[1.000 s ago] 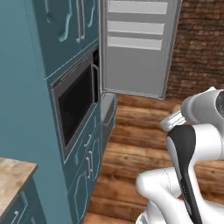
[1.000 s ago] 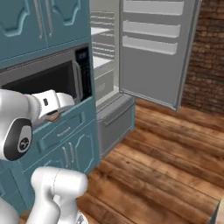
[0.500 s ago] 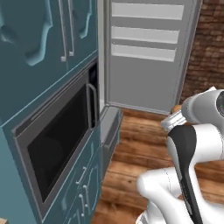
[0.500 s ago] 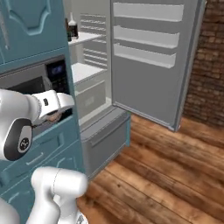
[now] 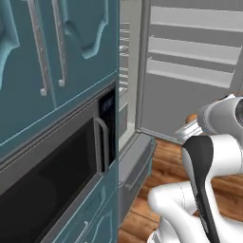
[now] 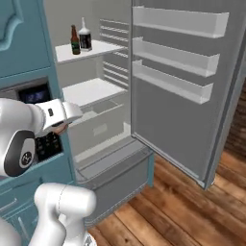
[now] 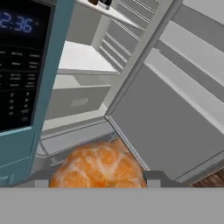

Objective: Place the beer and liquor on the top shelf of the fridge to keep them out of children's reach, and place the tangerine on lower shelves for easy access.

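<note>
Nearest to us, in the hand view, the tangerine (image 7: 99,165) sat low in the picture between the two finger tips of the gripper (image 7: 99,181), and we judged the jaws closed on it at a middling width, the fruit filling the gap. In the right base view the white arm reached across from the left, its hand (image 6: 62,115) stopping in front of the microwave (image 6: 33,120), whose dark panel with a blue clock (image 7: 17,22) stood just left of the fruit in the hand view.

Beyond the hand, the fridge (image 6: 144,96) stood open. Its grey bottom drawer (image 6: 115,175) lay low and closest to us, and above it sat a white drawer box (image 6: 98,126). One of the lower shelves (image 6: 93,90) ran over that box as a flat white slab.

Farther up and back, the top shelf (image 6: 89,49) carried the beer (image 6: 75,41) and the liquor (image 6: 85,38), both upright and just beside each other, the beer on the left.

To the right, the open door (image 6: 187,91) showed three smooth bins (image 6: 173,53), which we also saw in the left base view (image 5: 190,52). A wood floor (image 6: 192,211) lay beneath.
</note>
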Controlling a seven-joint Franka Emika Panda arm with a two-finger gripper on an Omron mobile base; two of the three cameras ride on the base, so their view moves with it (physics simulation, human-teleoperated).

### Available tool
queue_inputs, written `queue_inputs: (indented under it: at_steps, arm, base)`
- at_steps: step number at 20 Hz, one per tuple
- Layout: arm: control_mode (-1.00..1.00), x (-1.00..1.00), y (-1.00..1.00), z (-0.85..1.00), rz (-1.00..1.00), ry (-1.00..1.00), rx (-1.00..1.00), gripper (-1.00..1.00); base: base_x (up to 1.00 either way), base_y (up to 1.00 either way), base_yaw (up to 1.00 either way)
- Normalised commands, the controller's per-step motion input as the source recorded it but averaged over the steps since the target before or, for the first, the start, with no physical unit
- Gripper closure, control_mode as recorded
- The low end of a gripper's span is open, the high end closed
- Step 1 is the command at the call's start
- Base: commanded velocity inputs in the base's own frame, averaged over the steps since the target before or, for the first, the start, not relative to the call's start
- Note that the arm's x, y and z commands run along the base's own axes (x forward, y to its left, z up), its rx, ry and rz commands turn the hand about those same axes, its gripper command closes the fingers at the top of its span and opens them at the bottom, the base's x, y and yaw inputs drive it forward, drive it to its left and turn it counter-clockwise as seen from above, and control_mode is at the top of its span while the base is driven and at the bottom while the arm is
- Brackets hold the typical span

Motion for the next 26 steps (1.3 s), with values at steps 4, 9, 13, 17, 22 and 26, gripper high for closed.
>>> queue_inputs:
  at_steps: [4, 9, 13, 17, 22, 26]
  arm:
    - [1.0, 0.0, 0.0, 0.0, 0.0, 0.0, 0.0, 1.0]
    - [1.0, 0.0, 0.0, 0.0, 0.0, 0.0, 0.0, 1.0]
    - [1.0, 0.0, 0.0, 0.0, 0.0, 0.0, 0.0, 1.0]
    - [1.0, 0.0, 0.0, 0.0, 0.0, 0.0, 0.0, 1.0]
    - [1.0, 0.0, 0.0, 0.0, 0.0, 0.0, 0.0, 1.0]
    - [1.0, 0.0, 0.0, 0.0, 0.0, 0.0, 0.0, 1.0]
  base:
    - [0.64, -0.29, 0.48]
    - [0.16, -0.33, 0.48]
    - [0.07, -0.26, 0.48]
    - [0.19, -0.39, 0.46]
    - [0.16, -0.56, 0.4]
    - [0.12, -0.6, 0.34]
